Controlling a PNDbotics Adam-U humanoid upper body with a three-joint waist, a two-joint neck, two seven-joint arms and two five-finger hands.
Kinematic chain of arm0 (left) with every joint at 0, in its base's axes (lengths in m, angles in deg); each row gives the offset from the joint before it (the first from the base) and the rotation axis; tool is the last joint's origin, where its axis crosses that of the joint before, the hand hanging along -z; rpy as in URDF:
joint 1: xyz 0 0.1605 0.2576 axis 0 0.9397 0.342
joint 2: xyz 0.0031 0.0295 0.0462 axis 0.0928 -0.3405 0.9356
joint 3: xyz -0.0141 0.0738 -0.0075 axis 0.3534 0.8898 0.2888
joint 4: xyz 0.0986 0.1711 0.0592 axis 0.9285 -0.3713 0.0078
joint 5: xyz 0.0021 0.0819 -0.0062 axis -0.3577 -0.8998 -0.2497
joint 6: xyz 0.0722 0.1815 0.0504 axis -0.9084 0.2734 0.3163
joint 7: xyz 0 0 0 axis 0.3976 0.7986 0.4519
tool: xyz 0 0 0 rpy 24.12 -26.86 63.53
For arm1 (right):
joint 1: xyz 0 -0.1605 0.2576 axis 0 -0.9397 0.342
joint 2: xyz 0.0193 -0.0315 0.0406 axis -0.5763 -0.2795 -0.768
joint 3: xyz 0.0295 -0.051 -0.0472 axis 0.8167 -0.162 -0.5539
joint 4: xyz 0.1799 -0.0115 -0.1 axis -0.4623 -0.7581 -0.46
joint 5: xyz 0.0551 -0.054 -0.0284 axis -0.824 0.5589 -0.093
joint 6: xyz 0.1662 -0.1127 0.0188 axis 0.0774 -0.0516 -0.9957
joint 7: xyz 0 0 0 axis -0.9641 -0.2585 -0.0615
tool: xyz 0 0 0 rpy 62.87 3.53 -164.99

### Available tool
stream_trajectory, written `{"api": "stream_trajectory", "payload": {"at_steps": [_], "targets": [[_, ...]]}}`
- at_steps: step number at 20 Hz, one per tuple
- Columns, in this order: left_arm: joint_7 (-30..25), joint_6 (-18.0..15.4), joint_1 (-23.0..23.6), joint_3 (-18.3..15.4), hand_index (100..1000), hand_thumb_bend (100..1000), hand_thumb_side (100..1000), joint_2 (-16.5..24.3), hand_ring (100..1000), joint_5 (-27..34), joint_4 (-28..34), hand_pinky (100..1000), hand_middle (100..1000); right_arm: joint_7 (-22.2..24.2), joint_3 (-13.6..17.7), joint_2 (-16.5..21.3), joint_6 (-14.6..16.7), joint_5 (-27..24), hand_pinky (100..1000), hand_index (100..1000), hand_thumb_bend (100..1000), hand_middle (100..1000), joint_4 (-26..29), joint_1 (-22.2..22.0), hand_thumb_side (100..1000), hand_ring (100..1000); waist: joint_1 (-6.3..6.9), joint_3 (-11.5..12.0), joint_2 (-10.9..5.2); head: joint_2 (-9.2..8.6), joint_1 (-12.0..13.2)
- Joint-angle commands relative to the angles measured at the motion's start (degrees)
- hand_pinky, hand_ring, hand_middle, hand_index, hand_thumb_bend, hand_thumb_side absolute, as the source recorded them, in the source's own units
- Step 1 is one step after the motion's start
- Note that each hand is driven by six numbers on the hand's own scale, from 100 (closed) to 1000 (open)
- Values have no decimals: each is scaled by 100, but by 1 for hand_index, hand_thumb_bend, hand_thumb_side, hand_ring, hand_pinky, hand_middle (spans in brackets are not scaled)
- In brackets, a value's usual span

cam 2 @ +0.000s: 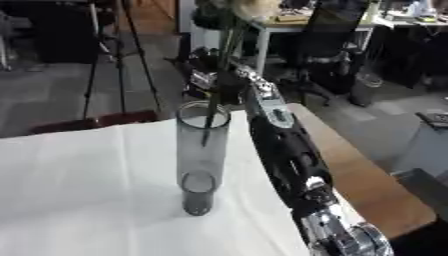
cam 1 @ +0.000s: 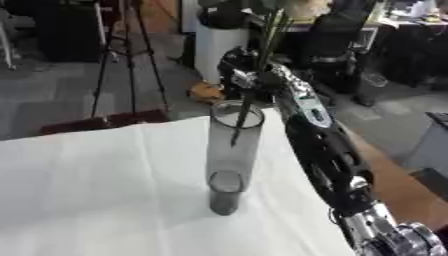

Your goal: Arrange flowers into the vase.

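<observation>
A tall smoky glass vase (cam 1: 231, 155) stands upright on the white tablecloth (cam 1: 96, 185). My right hand (cam 1: 248, 76) hovers just above and behind the vase's rim, fingers curled round a flower stem (cam 1: 267, 45). The stem's lower end (cam 1: 238, 125) hangs inside the vase's mouth, a little below the rim. A pale bloom (cam 2: 254, 7) and leaves show at the top edge. My right arm runs from the lower right corner up to the vase. My left hand appears in neither view.
The table's wooden right edge (cam 2: 350, 170) lies beside the cloth. Behind the table are a black tripod (cam 1: 129, 55), a white bin (cam 1: 219, 47), an office chair (cam 2: 328, 45) and desks.
</observation>
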Motion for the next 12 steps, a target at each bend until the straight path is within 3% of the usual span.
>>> {"api": "stream_trajectory", "payload": {"at_steps": [1, 4, 9, 10, 12], "targets": [[-10, -12, -46, 1, 945, 667, 843, 28, 502, 11, 65, 568, 552, 8, -14, 100, 102, 54, 100, 168, 100, 100, 44, 150, 151, 100, 43, 10, -17, -28, -7], [-12, -13, -47, 2, 945, 666, 842, 28, 502, 10, 62, 568, 552, 8, -24, 111, 165, 69, 100, 187, 100, 100, 69, 153, 160, 100, 38, 17, -20, -24, -6], [-13, -15, -51, 2, 945, 666, 842, 29, 502, 8, 60, 568, 553, 8, -79, 137, 296, 102, 100, 233, 100, 100, 100, 165, 204, 162, 29, 16, -27, -22, -13], [-13, -16, -52, 2, 944, 666, 842, 29, 502, 8, 60, 568, 553, 8, -84, 138, 315, 103, 100, 260, 120, 100, 103, 168, 219, 215, 29, 15, -28, -22, -15], [-13, -17, -54, 2, 944, 666, 842, 30, 502, 7, 61, 568, 553, 8, -93, 140, 349, 91, 100, 260, 120, 100, 123, 170, 219, 215, 27, 13, -30, -21, -19]]}}
